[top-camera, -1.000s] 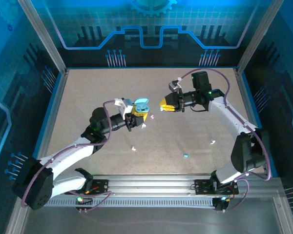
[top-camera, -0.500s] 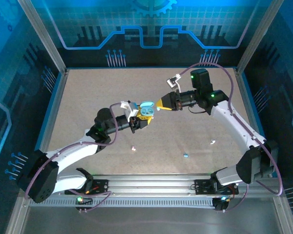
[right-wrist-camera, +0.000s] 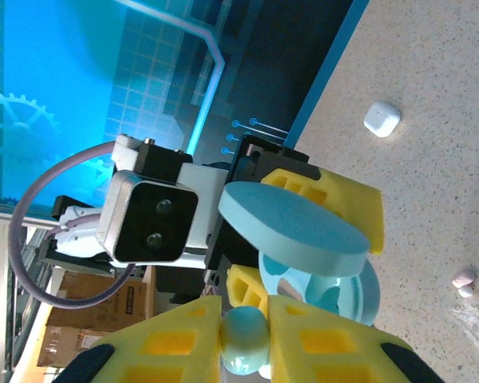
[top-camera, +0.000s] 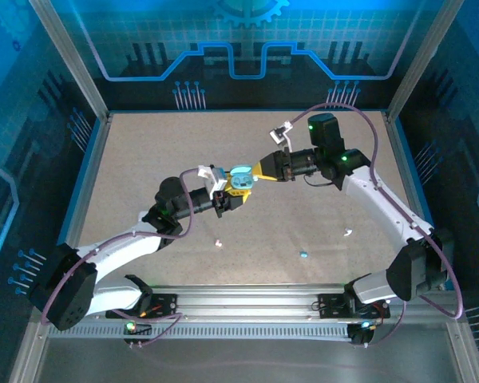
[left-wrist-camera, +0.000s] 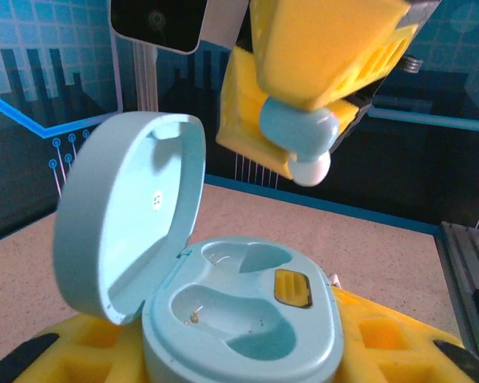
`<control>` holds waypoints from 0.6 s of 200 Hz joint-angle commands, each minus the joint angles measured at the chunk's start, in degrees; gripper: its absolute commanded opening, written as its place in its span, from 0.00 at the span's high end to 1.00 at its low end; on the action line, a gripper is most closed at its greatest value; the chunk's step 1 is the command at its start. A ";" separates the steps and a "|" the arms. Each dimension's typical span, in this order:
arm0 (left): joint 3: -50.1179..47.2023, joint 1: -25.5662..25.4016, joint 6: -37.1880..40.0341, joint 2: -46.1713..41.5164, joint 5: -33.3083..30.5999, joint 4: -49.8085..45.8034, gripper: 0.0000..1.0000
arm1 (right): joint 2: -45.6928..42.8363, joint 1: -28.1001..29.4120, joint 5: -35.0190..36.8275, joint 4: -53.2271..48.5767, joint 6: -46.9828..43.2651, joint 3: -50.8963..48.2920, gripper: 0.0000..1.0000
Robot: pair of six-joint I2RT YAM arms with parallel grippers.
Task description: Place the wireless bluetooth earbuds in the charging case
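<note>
Top external: right fingers (top-camera: pixel 265 169) clamping an earbud (right-wrist-camera: pixel 244 333) now nearer the case (top-camera: pixel 239 177) clamped by left fingers (left-wrist-camera: pixel 375 339).

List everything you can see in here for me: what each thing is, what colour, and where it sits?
charging case: one, pale teal, lid open, held in the left gripper above the table
held earbud: one, pale blue with a white tip, pinched in the right gripper over the open case
loose pieces, probably earbuds: three, on the table nearer the arms' bases: pinkish piece, teal piece, white piece
white case: one, white, closed, lying on the table
table: one, speckled beige
left gripper: one, yellow fingers, shut on the charging case
right gripper: one, yellow fingers, shut on the held earbud
</note>
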 commanded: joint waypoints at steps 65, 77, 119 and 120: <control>2.44 -0.75 -0.15 0.40 1.11 3.57 0.68 | 0.54 2.81 6.71 -0.32 -2.53 0.83 0.79; 2.53 -0.71 -0.33 0.50 1.12 3.71 0.68 | 0.53 3.18 7.13 0.06 -2.53 0.86 0.79; 2.45 -0.88 -0.66 0.57 1.16 4.17 0.68 | 0.44 3.90 10.18 -1.74 -4.07 1.34 0.79; 2.45 -0.88 -0.67 0.55 1.14 4.19 0.68 | 0.44 3.95 10.27 -1.82 -4.14 1.32 0.79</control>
